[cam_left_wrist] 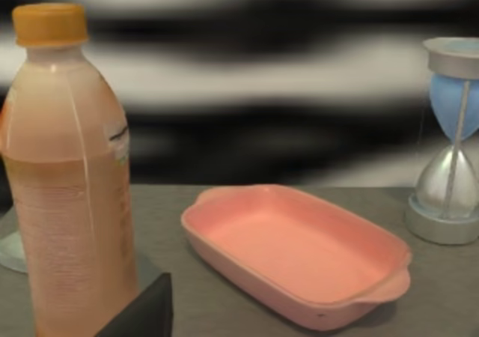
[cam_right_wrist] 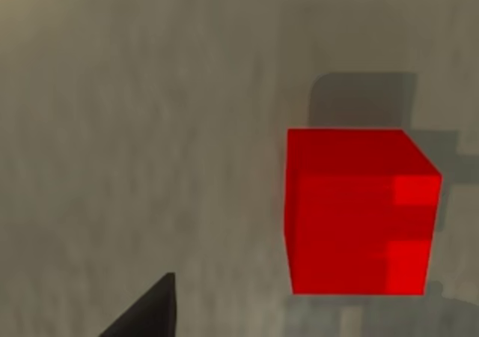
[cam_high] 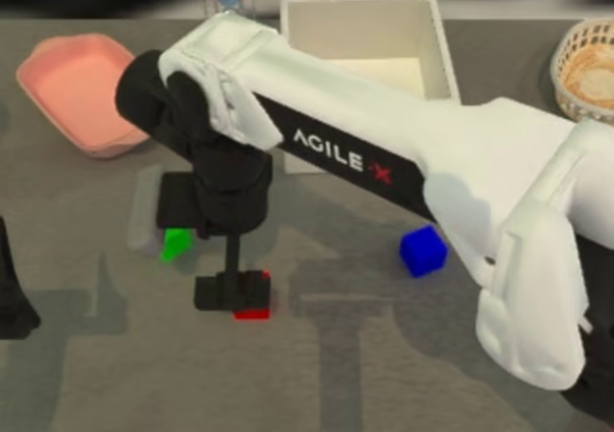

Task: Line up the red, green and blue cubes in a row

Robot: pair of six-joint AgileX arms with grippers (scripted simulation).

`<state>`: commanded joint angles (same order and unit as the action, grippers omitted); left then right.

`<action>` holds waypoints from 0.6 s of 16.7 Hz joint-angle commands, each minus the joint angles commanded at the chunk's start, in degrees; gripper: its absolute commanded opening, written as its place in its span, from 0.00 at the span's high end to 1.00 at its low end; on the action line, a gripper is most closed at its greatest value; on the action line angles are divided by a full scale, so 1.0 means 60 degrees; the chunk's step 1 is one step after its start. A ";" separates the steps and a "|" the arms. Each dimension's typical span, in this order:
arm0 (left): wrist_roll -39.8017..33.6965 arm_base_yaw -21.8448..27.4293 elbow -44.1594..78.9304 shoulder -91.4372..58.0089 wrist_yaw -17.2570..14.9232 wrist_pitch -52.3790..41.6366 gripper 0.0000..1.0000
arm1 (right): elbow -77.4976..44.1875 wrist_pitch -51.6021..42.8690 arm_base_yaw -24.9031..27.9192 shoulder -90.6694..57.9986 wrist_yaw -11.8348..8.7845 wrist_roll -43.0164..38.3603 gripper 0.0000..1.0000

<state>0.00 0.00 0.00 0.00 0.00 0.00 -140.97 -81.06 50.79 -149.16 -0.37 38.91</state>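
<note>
My right arm reaches across the table, and its gripper [cam_high: 233, 292] hangs open over the red cube [cam_high: 253, 309], which rests on the table and is partly hidden beneath it. In the right wrist view the red cube [cam_right_wrist: 359, 211] sits apart from the one dark fingertip [cam_right_wrist: 153, 307] that shows. The green cube [cam_high: 176, 245] lies just left of the gripper. The blue cube [cam_high: 422, 251] lies to the right, beside the white forearm. My left gripper [cam_high: 11, 302] is parked at the left edge; one fingertip [cam_left_wrist: 146, 311] shows in its wrist view.
A pink tray [cam_high: 82, 91] sits at the back left and a white box [cam_high: 436, 43] at the back middle. A wicker basket [cam_high: 587, 67] stands at the back right. An hourglass [cam_left_wrist: 449, 142] and an orange-capped bottle [cam_left_wrist: 67, 172] stand near the tray.
</note>
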 joint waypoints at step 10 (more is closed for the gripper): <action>0.0079 0.0039 0.0217 -0.0220 0.0002 -0.0148 0.00 | -0.0521 -0.0558 -0.0123 0.0309 -0.0014 -0.0045 0.00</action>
<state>0.47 0.24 1.30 -1.32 0.01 -0.89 -144.10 -84.41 50.05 -147.30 -0.45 38.64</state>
